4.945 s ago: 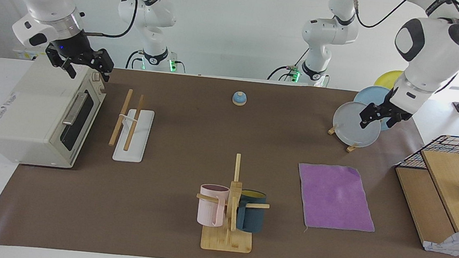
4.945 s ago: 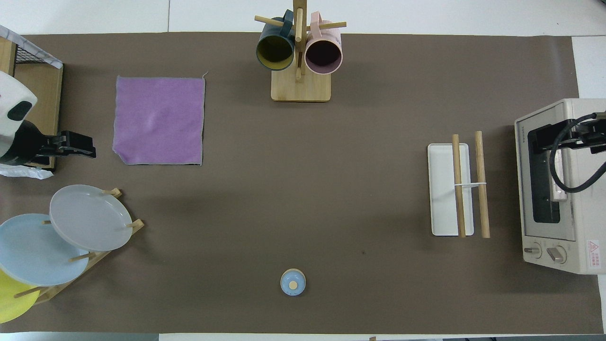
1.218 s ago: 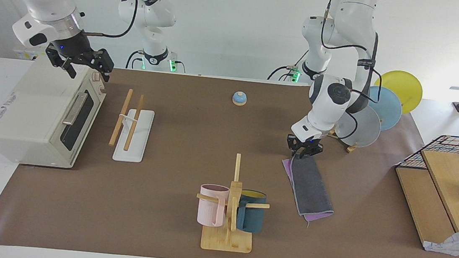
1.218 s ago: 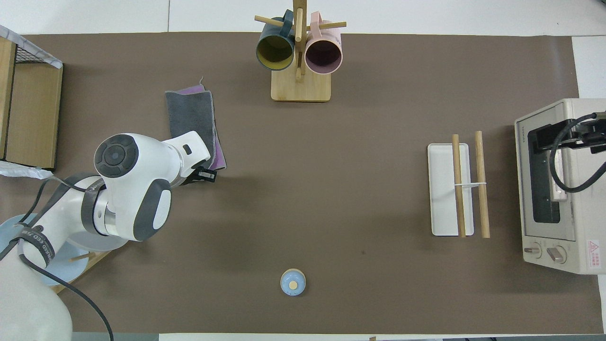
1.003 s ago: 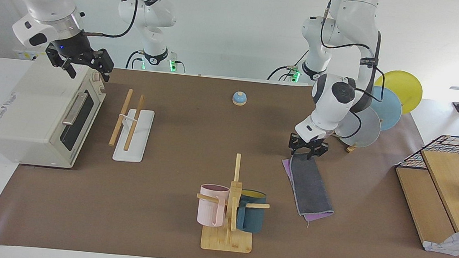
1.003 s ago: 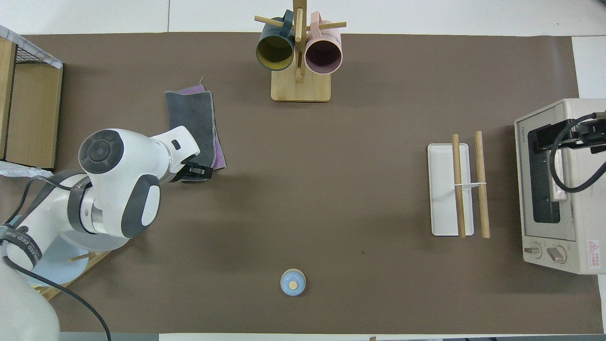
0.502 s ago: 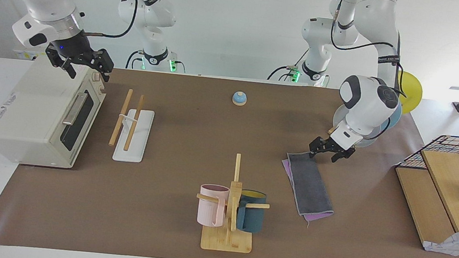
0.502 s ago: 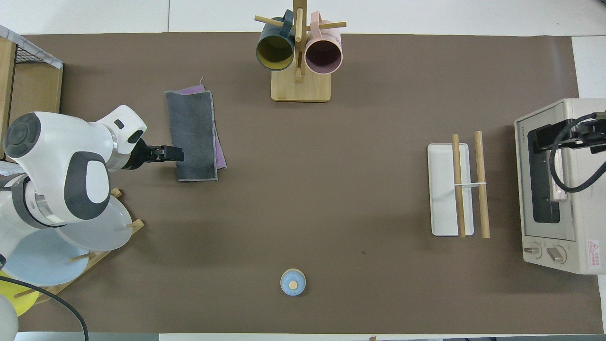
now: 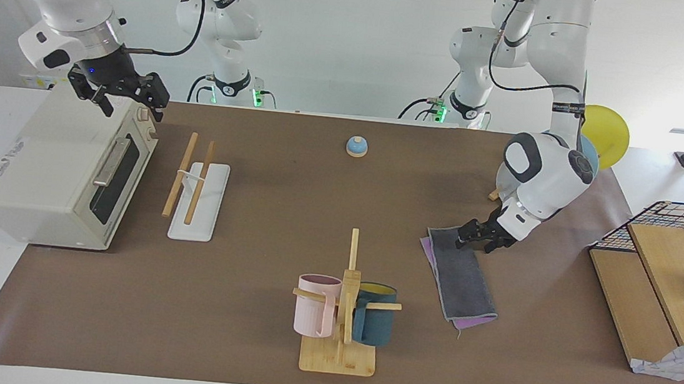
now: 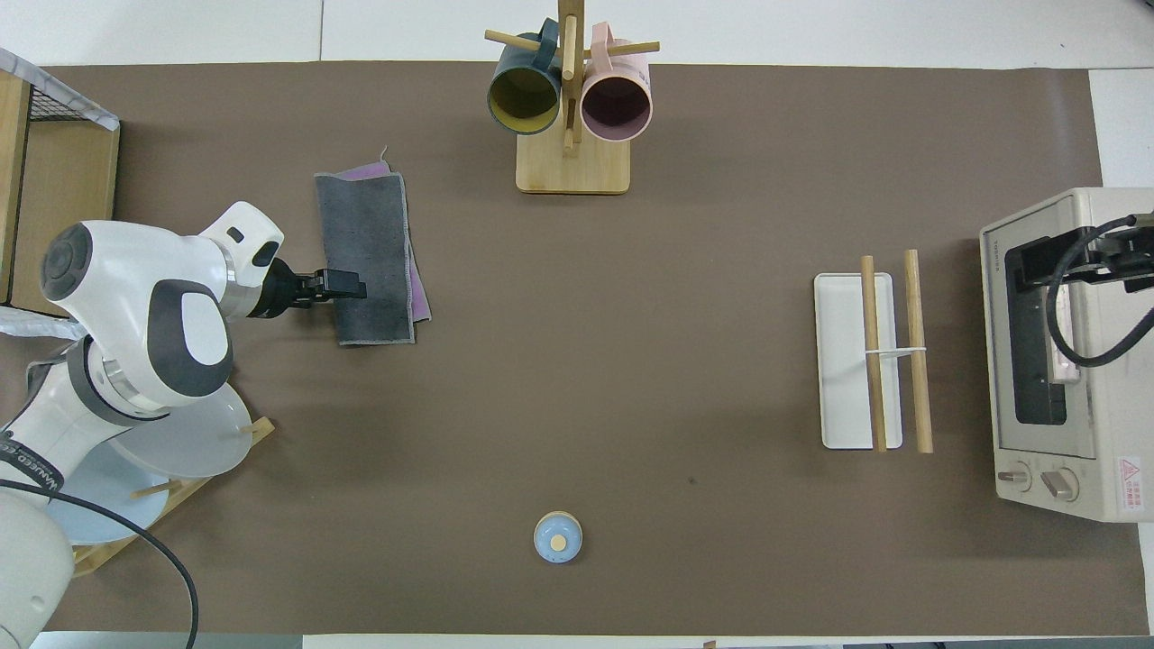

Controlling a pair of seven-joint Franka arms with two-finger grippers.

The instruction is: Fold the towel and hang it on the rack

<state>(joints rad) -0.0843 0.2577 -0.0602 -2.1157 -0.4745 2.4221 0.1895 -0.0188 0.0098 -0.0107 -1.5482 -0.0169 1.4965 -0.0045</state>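
The towel [image 9: 462,279] [image 10: 368,257] lies folded into a narrow strip on the brown mat, dark grey face up with purple showing along its edges. My left gripper [image 9: 474,242] [image 10: 350,286] is low at the towel's long edge toward the left arm's end of the table, by the corner nearer to the robots. It is open and holds nothing. The rack [image 9: 192,181] [image 10: 888,361], two wooden rods over a white base, stands toward the right arm's end. My right gripper [image 9: 118,94] [image 10: 1104,261] waits open over the toaster oven.
A toaster oven [image 9: 61,171] [image 10: 1064,351] stands beside the rack. A mug tree [image 9: 342,317] [image 10: 570,108] with two mugs stands beside the towel. A blue bell [image 9: 356,147] [image 10: 558,537], a plate stand [image 10: 171,442] and a wire basket with wooden boards [image 9: 667,273] are also on the table.
The left gripper opened and released the folded towel's end, swung out toward the left arm's end of the table, then dropped low against the towel's long edge. The right arm has not moved.
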